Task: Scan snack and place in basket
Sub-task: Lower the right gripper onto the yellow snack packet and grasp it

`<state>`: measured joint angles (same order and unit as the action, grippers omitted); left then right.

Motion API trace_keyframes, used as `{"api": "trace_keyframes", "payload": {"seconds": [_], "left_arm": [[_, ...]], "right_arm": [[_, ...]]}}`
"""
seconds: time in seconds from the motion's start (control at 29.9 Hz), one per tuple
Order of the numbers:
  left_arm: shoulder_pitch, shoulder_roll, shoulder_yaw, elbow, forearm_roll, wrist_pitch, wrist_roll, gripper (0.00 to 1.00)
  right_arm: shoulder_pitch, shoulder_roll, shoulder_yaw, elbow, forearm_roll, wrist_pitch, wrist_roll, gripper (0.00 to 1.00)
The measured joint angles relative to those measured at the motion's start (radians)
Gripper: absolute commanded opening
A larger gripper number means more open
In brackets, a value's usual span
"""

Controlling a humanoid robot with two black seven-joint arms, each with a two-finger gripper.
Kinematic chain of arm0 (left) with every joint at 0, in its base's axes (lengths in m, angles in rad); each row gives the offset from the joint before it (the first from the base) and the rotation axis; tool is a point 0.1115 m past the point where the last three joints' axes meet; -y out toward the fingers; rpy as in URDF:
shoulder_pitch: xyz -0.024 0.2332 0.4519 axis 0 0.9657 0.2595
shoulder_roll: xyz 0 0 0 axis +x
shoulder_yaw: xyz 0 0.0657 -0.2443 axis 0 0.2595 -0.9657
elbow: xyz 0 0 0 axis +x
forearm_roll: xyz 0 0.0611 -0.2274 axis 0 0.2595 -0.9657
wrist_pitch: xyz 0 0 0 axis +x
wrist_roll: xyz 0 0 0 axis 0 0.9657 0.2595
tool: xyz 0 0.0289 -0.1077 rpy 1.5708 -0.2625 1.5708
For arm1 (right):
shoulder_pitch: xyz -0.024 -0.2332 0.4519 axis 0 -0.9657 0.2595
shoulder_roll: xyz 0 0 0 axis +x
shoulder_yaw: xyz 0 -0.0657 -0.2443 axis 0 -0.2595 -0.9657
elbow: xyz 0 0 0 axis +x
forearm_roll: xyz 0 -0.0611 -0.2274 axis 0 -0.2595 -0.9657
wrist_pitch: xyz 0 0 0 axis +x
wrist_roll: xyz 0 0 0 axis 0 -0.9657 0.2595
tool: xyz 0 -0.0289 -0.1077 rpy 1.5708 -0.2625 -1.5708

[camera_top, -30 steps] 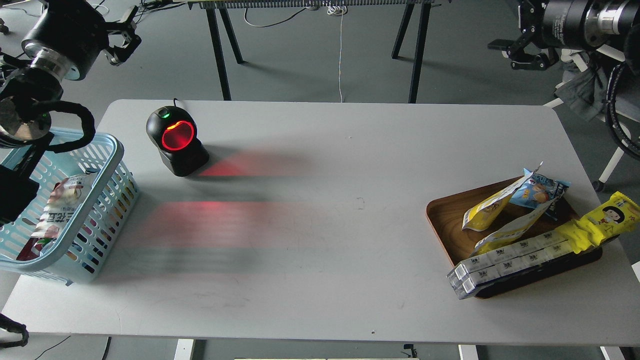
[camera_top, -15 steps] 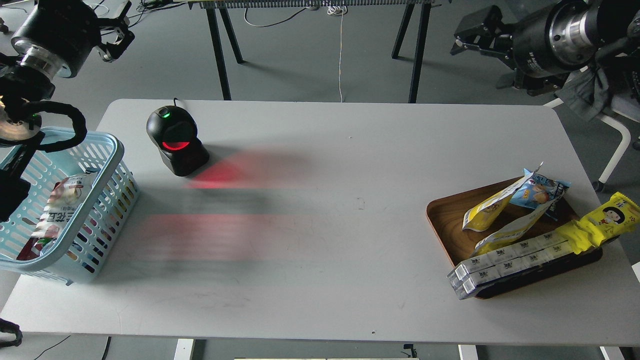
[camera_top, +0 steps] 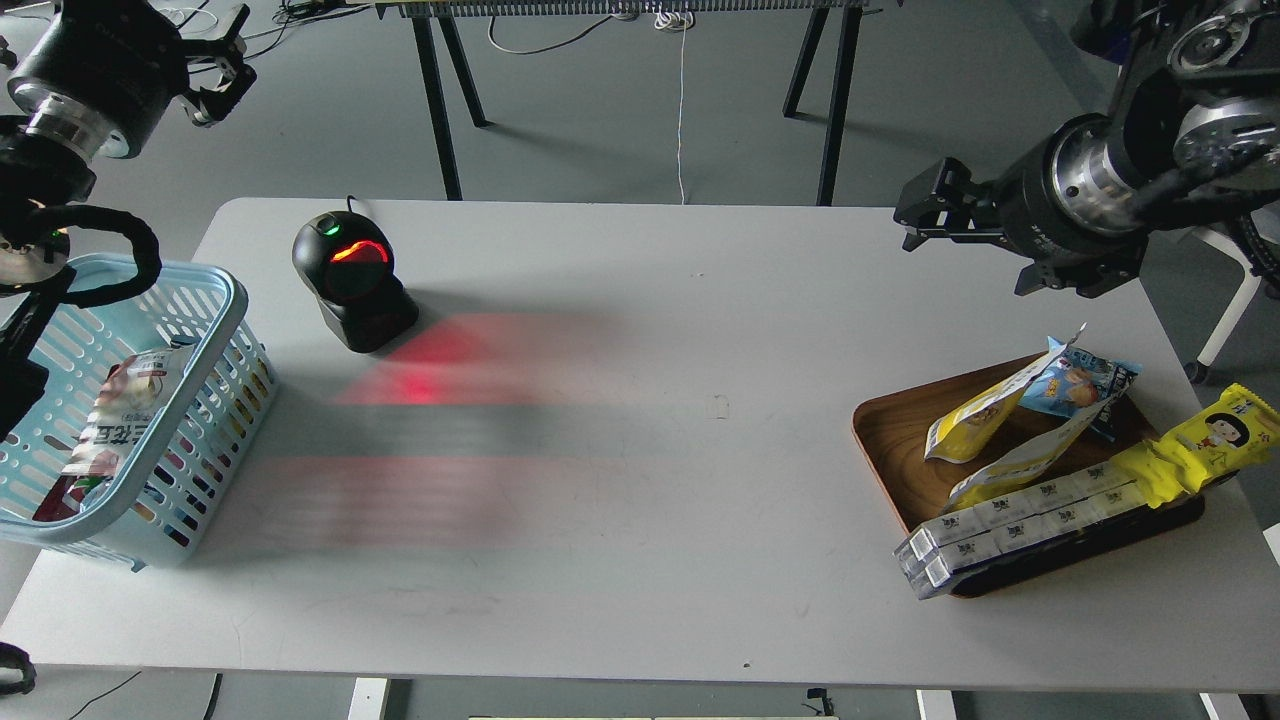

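Two yellow-and-white pouches lie tilted on the brown wooden tray [camera_top: 885, 440] at the right. The upper one is the snack [camera_top: 972, 417]; the other pouch [camera_top: 1015, 462] lies just below it. The light blue basket [camera_top: 232, 300] stands at the table's left edge. My right gripper [camera_top: 922, 210] hangs over the table's far right part, above and behind the tray, fingers apart and empty. My left gripper [camera_top: 224, 62] is raised beyond the table's far left corner, behind the basket, open and empty.
A black barcode scanner [camera_top: 352, 282] glows red at the back left and casts red light on the table. The basket holds a red-and-white bag [camera_top: 120, 405]. The tray also holds a small blue bag [camera_top: 1085, 380], a long yellow cartoon-face wrapper [camera_top: 1205, 440] and white boxes [camera_top: 1010, 525].
My right arm has swung down and left, from off the table's far right corner to above its far right part. My left arm has lifted slightly up and left.
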<state>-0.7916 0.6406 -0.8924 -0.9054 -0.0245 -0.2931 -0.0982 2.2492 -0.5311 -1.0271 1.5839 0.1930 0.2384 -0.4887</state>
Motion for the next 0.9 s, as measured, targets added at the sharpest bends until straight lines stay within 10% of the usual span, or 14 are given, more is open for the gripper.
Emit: {"api": "trace_keyframes", "payload": {"seconds": [0.9], "left_arm": [[-0.001,0.014,-0.002,-0.001,-0.001,0.001,0.000,1.00]], "right_arm": [[-0.187,-0.126,-0.016,-0.021,-0.020,-0.134,0.000,0.96]]}}
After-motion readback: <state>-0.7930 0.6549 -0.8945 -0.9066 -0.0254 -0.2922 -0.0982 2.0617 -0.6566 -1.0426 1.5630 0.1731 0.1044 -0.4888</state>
